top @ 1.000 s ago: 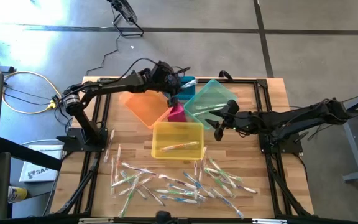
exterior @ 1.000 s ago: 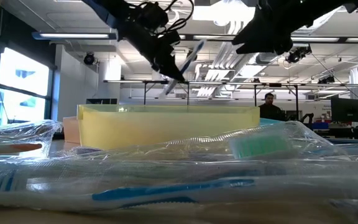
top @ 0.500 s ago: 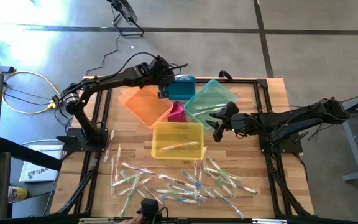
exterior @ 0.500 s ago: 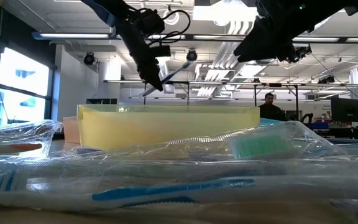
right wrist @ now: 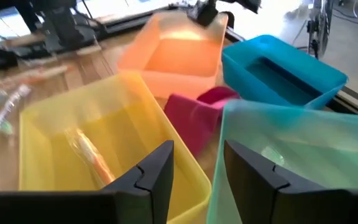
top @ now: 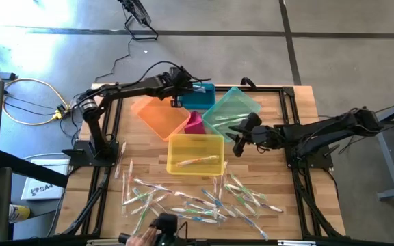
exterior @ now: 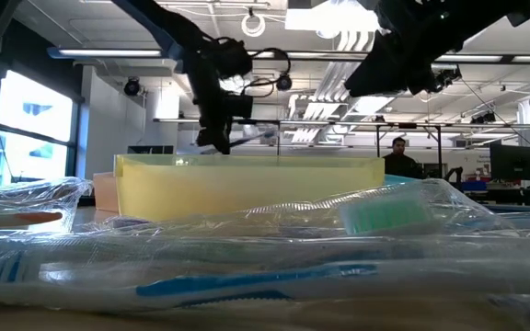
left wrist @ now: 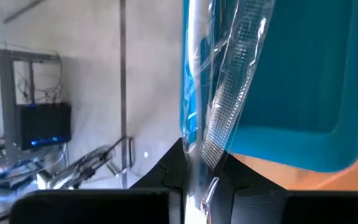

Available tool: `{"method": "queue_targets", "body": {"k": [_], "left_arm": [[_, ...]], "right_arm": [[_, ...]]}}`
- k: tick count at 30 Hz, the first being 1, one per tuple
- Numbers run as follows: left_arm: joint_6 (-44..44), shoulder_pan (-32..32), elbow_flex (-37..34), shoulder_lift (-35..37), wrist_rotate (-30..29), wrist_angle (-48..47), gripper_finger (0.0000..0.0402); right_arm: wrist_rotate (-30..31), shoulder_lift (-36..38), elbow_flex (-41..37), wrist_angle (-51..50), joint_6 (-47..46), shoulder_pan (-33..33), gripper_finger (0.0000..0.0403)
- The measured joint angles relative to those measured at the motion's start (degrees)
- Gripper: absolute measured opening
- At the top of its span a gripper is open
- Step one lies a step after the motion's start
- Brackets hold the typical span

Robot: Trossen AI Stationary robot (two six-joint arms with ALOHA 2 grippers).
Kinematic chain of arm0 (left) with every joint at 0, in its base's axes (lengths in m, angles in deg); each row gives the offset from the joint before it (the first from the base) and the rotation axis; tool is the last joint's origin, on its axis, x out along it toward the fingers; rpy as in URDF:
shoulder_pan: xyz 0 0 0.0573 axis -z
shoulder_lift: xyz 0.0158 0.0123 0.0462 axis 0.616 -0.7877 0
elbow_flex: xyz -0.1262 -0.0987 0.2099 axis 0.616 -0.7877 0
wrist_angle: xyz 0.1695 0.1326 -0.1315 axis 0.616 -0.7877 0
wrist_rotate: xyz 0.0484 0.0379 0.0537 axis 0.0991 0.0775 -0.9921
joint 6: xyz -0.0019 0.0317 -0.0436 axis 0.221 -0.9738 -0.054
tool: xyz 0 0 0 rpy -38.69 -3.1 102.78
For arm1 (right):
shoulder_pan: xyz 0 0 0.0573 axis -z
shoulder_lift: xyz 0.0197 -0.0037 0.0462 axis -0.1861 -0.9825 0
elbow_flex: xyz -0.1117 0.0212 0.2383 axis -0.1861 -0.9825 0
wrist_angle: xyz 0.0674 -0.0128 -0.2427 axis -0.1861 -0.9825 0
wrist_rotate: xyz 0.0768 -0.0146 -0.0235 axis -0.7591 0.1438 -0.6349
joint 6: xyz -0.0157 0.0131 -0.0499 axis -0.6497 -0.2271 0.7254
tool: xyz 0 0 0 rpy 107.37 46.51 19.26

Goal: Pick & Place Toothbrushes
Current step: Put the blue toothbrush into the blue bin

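Note:
My left gripper [top: 182,89] hangs over the far left corner of the blue bin [top: 200,98], shut on a wrapped toothbrush with blue accents [left wrist: 194,93]. My right gripper [top: 238,141] hovers open between the green bin [top: 230,113] and the yellow bin [top: 195,154], with nothing between its fingers [right wrist: 160,171]. One orange toothbrush [top: 197,161] lies flat in the yellow bin. Many more toothbrushes [top: 197,199] lie loose on the near part of the table. My left gripper pinches the wrapped toothbrush near one end [left wrist: 199,163] between its two fingers, clear wrapper and handle together. The fingers come from the table's left, slanting down. The rest of the toothbrush [exterior: 254,138] sticks out past the fingertips, almost level, lifted clear above the blue bin.
An orange bin [top: 161,113] and a small pink bin [top: 195,124] stand close among the others at the back. The green bin holds a wrapped item [right wrist: 269,155]. A person's hand [top: 142,238] shows at the table's near edge.
My left gripper has sunk toward the blue bin and rolled. The toothbrush, which stood steeply up, now lies almost level over the bin. A person's hand has come in at the table's near edge.

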Motion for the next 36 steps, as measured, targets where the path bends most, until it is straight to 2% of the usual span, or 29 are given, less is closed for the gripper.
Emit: {"method": "queue_targets", "body": {"k": [8,18,27,36], "left_arm": [[-3.92,0.00,0.00,-4.20,-1.19,1.19,0.0028],[-8.49,0.00,0.00,-7.22,-10.13,6.39,0.0028],[-10.20,0.02,0.00,-7.30,-11.60,8.48,0.0030],[-11.40,0.44,0.00,-7.30,-11.45,10.26,0.0086]], "right_arm": [[0.03,-0.03,0.00,0.38,0.15,0.00,0.0132],[0.05,-0.03,0.00,0.34,0.17,0.11,0.0132],[0.07,-0.02,0.00,0.32,0.20,0.11,0.0133],[0.07,-0.03,0.00,0.32,0.20,0.11,0.0133]]}}
